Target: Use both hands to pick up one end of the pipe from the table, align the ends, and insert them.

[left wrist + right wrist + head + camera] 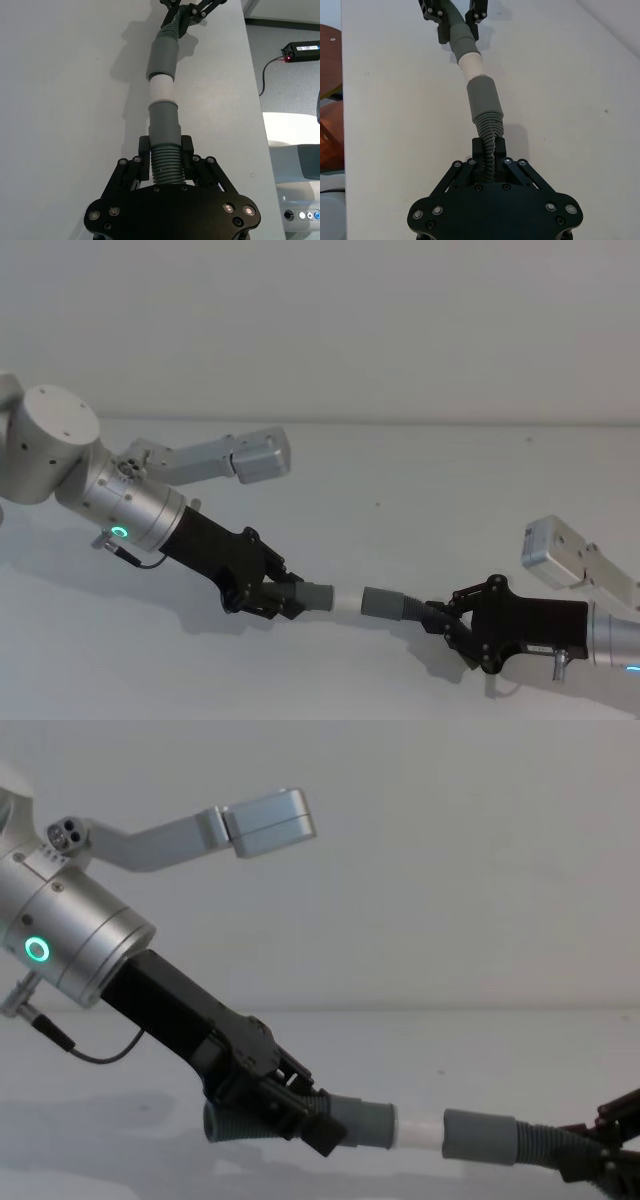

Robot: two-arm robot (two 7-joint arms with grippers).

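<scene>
Two dark-grey ribbed pipe pieces meet end to end low over the white table (420,470). My left gripper (268,597) (165,149) (288,1105) is shut on the ribbed part of the left piece (164,125). That piece's white tip (346,602) (161,88) (470,65) (418,1130) reaches into the mouth of the wider grey cuff (382,602) (162,56) (484,100) (478,1135). A stretch of white still shows between the cuffs. My right gripper (447,621) (489,149) (612,1140) is shut on the ribbed part behind that cuff. The pieces line up nearly straight.
The table's side edge (255,85) runs close beside the joined pieces, with a black power box (303,50) on the floor beyond it. A brown round wooden surface (327,100) lies past the same edge. A pale wall stands behind the table.
</scene>
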